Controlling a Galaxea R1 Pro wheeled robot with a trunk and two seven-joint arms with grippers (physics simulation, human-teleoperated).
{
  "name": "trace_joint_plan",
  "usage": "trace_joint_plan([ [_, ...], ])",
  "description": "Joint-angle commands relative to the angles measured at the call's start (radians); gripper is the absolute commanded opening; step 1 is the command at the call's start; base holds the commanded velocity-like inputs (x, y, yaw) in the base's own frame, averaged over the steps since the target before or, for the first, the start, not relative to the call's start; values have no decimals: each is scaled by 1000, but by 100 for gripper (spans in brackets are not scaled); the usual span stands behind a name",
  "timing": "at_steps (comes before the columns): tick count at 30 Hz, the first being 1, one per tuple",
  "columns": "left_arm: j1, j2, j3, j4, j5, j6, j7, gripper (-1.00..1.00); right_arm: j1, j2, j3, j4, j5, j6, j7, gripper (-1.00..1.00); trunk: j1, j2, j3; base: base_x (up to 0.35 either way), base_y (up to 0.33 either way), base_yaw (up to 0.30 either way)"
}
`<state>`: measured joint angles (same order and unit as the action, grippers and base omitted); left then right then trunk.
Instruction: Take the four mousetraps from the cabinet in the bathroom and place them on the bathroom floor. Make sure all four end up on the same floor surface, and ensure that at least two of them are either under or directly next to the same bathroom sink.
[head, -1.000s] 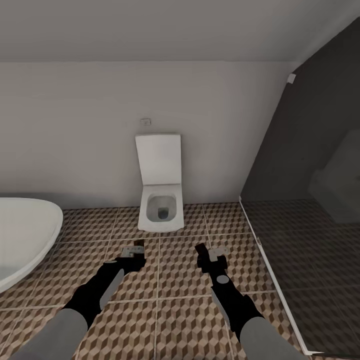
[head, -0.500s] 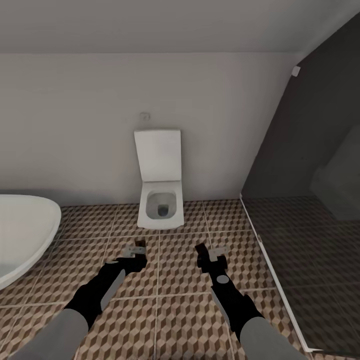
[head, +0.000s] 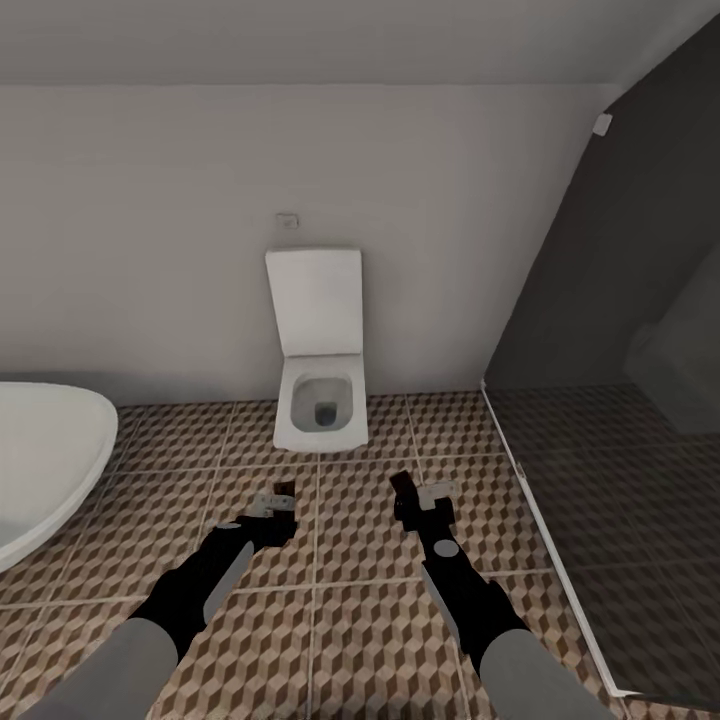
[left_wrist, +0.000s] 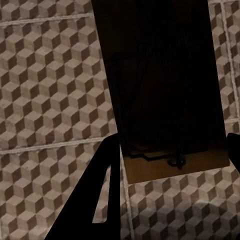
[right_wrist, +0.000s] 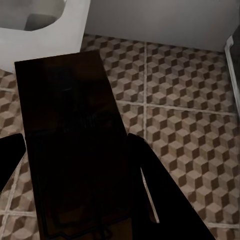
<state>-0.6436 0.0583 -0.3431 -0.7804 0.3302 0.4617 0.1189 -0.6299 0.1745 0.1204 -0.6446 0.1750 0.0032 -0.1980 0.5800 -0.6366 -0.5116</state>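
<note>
My left gripper (head: 276, 506) is shut on a mousetrap (head: 283, 491), a brown wooden board with dark wire parts, held well above the cube-patterned bathroom floor (head: 350, 640). In the left wrist view the mousetrap (left_wrist: 160, 90) sits between the dark fingers (left_wrist: 102, 195). My right gripper (head: 412, 502) is shut on a second mousetrap (head: 403, 488), which looks dark and shaded in the right wrist view (right_wrist: 70, 140). The cabinet is out of view.
A white toilet (head: 318, 400) with its lid up stands against the wall straight ahead, and its base (right_wrist: 45, 25) is near the right gripper. A white rounded tub (head: 40, 460) is at the left. A dark glass shower enclosure (head: 620, 400) closes off the right.
The whole head view has shifted, with the toilet and wall now a little higher in the picture. Both grippers keep their mousetraps and hold the same pose.
</note>
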Motion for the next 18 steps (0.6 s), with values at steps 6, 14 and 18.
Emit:
trace_joint_plan([
  [6,-1,1,-7,-2,9,4,9,-100,-1,0,3,-29,6,2,-9,-100,23,-43,-29,0,0,0],
  [14,-1,1,-7,-2,9,3,9,-100,-1,0,4,-47,6,3,-9,-100,54,-99,-67,0,0,0],
  [18,-1,1,-7,-2,9,3,10,-100,-1,0,4,-47,6,3,-9,-100,69,-127,-86,0,0,0],
])
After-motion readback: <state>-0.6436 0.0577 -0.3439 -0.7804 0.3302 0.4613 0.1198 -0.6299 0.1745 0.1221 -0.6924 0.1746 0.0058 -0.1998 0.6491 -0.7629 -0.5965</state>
